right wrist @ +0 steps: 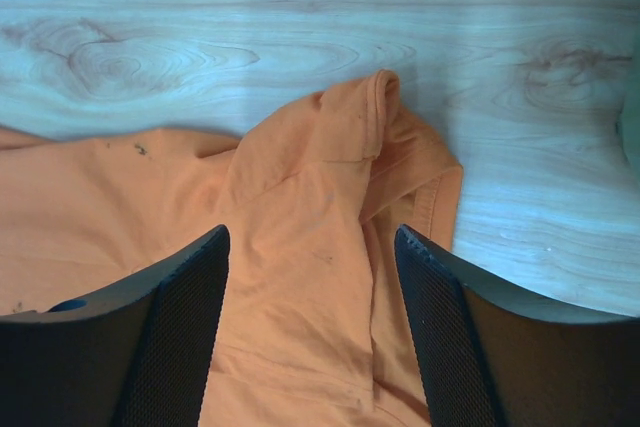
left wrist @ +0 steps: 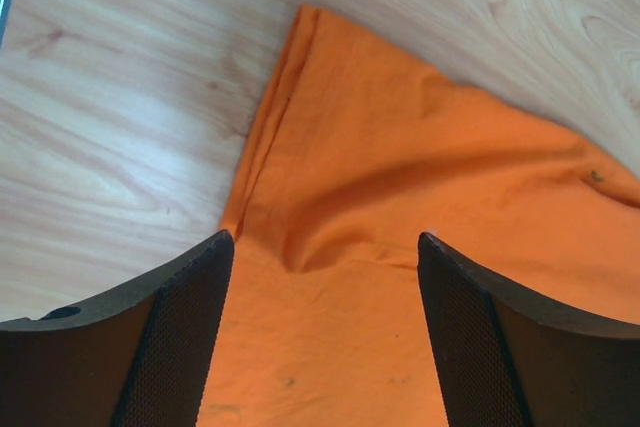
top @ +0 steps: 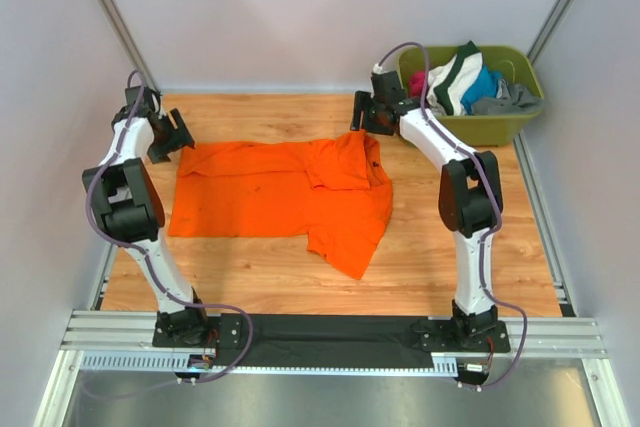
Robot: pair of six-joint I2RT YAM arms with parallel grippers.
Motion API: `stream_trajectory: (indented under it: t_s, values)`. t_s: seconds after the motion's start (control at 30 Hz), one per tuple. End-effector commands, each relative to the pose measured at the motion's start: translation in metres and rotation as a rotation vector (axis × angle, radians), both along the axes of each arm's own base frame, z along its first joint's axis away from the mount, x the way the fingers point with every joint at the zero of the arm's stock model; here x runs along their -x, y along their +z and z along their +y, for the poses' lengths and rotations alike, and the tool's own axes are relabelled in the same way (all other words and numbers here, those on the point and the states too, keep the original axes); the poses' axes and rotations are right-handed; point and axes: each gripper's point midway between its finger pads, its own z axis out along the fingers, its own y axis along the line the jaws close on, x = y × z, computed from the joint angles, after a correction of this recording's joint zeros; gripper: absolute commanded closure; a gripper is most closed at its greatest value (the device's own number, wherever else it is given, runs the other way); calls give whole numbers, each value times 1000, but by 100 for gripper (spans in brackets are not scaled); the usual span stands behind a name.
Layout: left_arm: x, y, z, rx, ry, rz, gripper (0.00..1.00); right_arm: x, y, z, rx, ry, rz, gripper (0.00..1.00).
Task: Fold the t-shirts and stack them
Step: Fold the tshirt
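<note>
Orange t-shirt lies lengthwise left-right, neck seemingly rightward; left gripper and right gripper both spread, empty.

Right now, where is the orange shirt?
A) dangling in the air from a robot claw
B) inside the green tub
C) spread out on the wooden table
C: the orange shirt lies spread on the wooden table, outside the green tub.

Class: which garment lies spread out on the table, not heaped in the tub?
The orange t-shirt; the other garments, white, blue and grey, sit bunched in the green tub.
</note>
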Motion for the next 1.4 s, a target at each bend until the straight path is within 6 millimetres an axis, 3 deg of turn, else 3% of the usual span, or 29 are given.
stream_trajectory:
  t_s: [0.0, 0.13, 0.17, 0.4, 0.5, 0.83, 0.9, 1.07, 1.23, 1.37]
  values:
    - [-27, 16, 4, -55, -136, -98, 20, -17, -3, -2, 40, -17, -64, 32]
    - [-40, 13, 6, -59, -166, -91, 42, -17, -11, -3, 71, -22, -58, 32]
    - [-38, 2, 7, -52, -164, -57, 47, -16, -14, -1, 74, -20, -54, 32]
    - [-37, -27, 9, -55, -175, 7, 51, -11, -27, -3, 132, -21, -36, 34]
    - [-42, -35, 8, -23, -172, 20, 65, -8, -32, -3, 139, -19, -20, 42]
    - [-59, -46, 19, -28, -99, 50, 68, 0, -52, -5, 189, -13, 19, 43]
    - [-55, -56, 21, -20, -61, 93, 68, 1, -57, -7, 203, -13, 32, 44]
    - [-53, -69, 22, -79, -36, 157, 71, 3, -66, -4, 196, 2, 51, 67]
    - [-50, -76, 26, -158, -18, 226, 70, 6, -72, 0, 178, 13, 64, 67]
    - [-43, -81, 42, -232, 27, 276, 70, 10, -79, -6, 199, -2, 78, 71]
